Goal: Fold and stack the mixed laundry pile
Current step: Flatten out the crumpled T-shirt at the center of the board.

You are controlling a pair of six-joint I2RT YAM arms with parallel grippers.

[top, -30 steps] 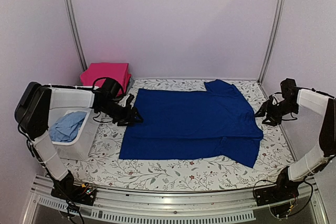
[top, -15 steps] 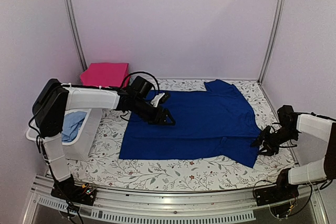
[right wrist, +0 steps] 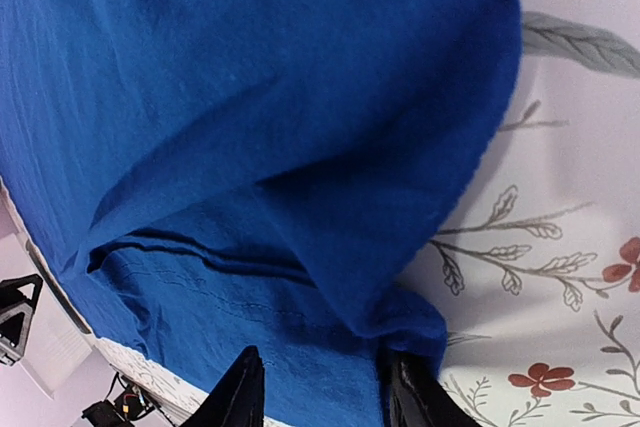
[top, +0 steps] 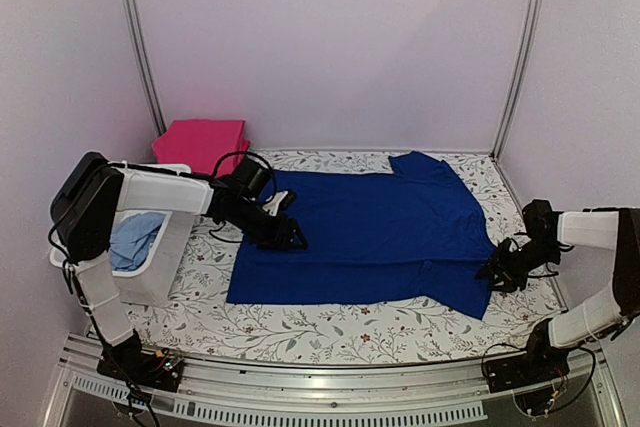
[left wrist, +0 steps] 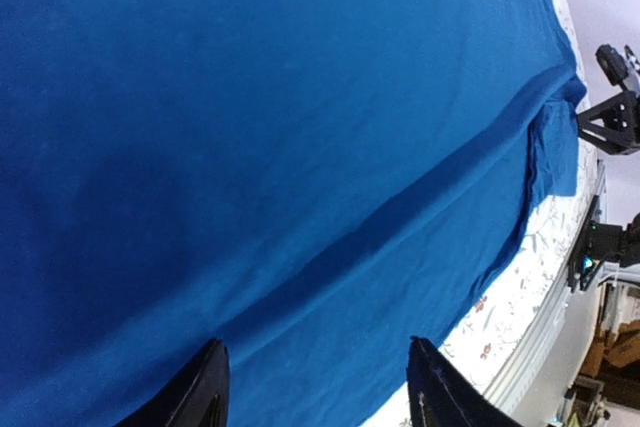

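Plainly, the royal-blue garment (top: 370, 237) lies spread flat across the middle of the flower-printed surface (top: 330, 322), with a flap of it jutting out at its near right corner. Its cloth is bare in all three views.

From the left, the left arm reaches low and nearly level over the white basket (top: 165, 257), its wrist turned down toward the garment's left part. The left pincer (top: 292, 240) hovers just above the cloth there. In the wrist view its two dark fingertips stand well apart with only flat blue cloth showing between them, so it is open and has hold of nothing.

On the right, the arm is folded, its forearm lying low along the surface. The right pincer (top: 495, 273) sits at the garment's right edge, by the flap. It is partly open, its fingertips set either side of a fold of the flap; the tips are in sight near the bottom of the wrist view, but I cannot tell whether they touch the cloth.

A folded pink garment (top: 200, 140) rests at the back left corner. Some pale-blue cloth (top: 130, 239) lies bunched in the basket, mostly hidden by its wall and the arm.
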